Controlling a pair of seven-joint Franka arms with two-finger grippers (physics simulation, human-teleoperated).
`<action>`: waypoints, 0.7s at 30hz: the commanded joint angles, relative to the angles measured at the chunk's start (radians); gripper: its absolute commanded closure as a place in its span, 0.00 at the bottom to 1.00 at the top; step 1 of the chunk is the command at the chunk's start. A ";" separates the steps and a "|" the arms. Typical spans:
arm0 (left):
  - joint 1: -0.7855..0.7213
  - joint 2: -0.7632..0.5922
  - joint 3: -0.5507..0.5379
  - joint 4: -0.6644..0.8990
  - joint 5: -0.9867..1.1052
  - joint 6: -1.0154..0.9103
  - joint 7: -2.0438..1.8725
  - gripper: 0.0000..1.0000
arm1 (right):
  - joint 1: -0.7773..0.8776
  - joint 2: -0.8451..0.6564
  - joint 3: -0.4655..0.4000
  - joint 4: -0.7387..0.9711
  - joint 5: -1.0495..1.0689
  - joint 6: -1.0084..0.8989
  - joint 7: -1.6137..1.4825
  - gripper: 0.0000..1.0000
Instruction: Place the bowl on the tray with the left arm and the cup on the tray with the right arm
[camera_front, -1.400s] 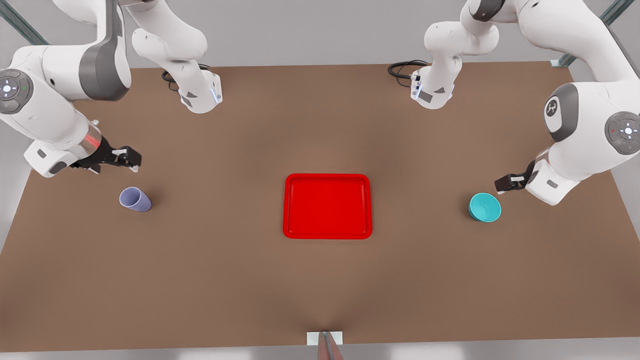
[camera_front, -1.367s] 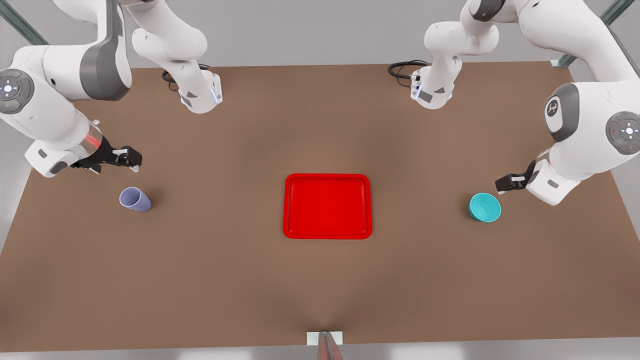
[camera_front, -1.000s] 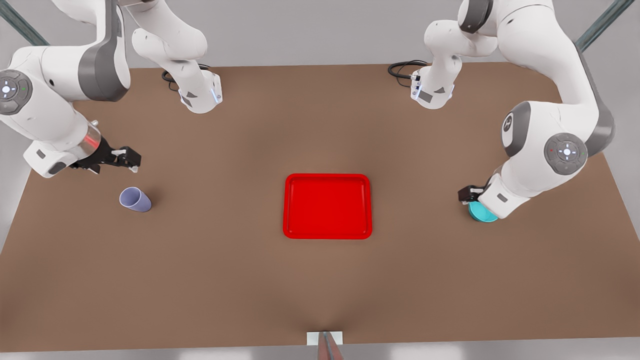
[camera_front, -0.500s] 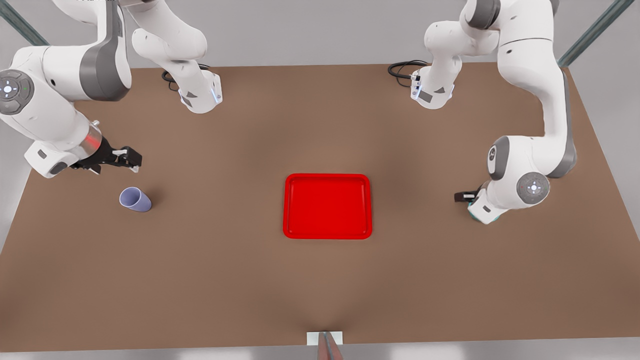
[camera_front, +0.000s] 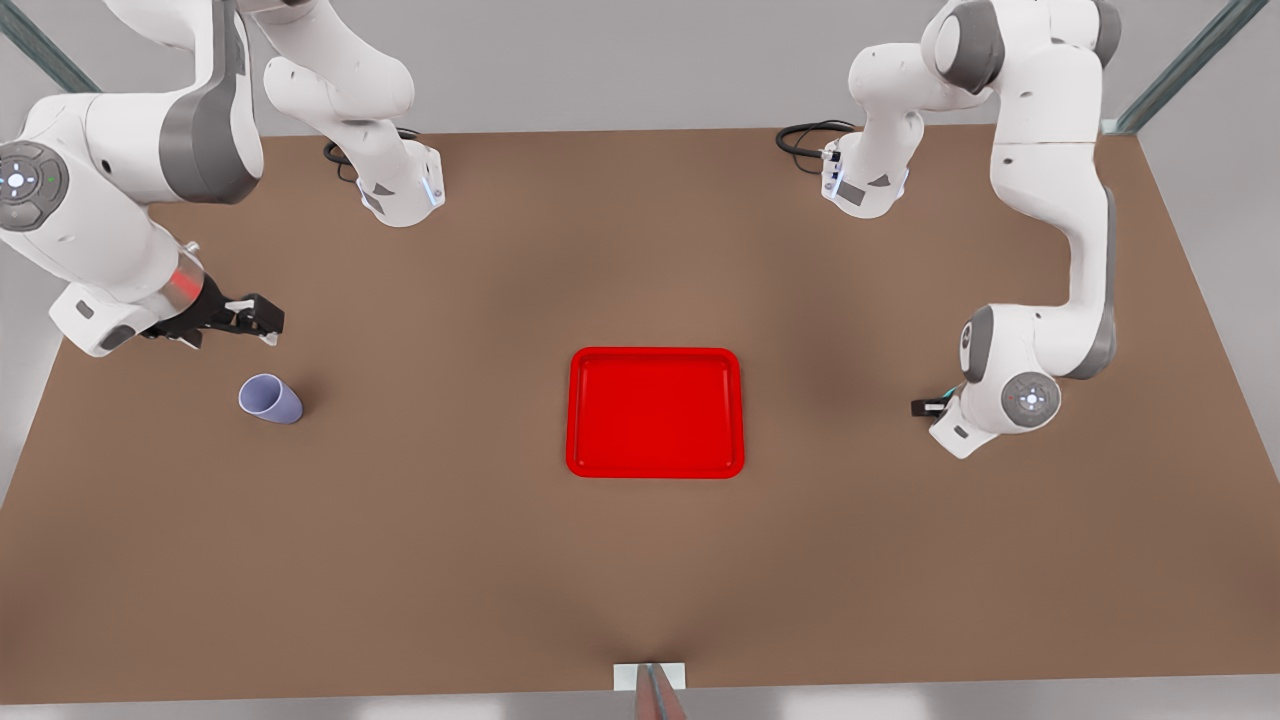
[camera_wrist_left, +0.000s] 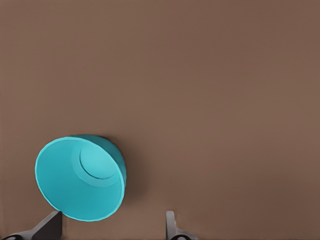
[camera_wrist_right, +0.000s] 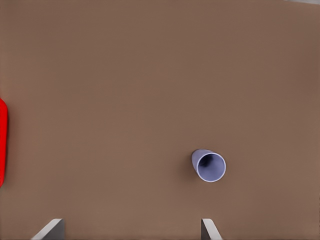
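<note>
**Left arm low over the bowl, right arm waiting by the cup**

On my front view the left gripper (camera_front: 925, 407) sits low on the front view's right side, its wrist covering the bowl from that camera. From the left wrist view I see the teal bowl (camera_wrist_left: 80, 177) upright on the brown table (camera_front: 450, 560), near one of the two fingertips (camera_wrist_left: 52, 225); the fingers are spread apart with nothing between them, and the bowl's rim lies just beside one fingertip rather than centred in the gap.

The right gripper (camera_front: 262, 322) hangs above the table on the front view's left, waiting, fingers apart and empty. The lavender cup (camera_front: 270, 399) stands on the table near it, apart from it. The red tray (camera_front: 655, 412) lies mid-table between both arms, bare.
</note>
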 joint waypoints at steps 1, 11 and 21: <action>-0.001 0.000 0.000 -0.002 0.071 -0.002 0.000 0.01 | 0.000 0.000 0.000 0.000 0.000 0.000 0.000 0.00; 0.018 0.065 -0.002 -0.091 0.147 0.164 -0.002 0.02 | 0.001 0.000 0.002 0.000 0.002 0.000 0.000 0.00; 0.023 0.091 -0.002 -0.126 0.130 0.201 -0.011 0.10 | 0.001 0.005 0.002 0.000 0.000 0.000 0.000 0.00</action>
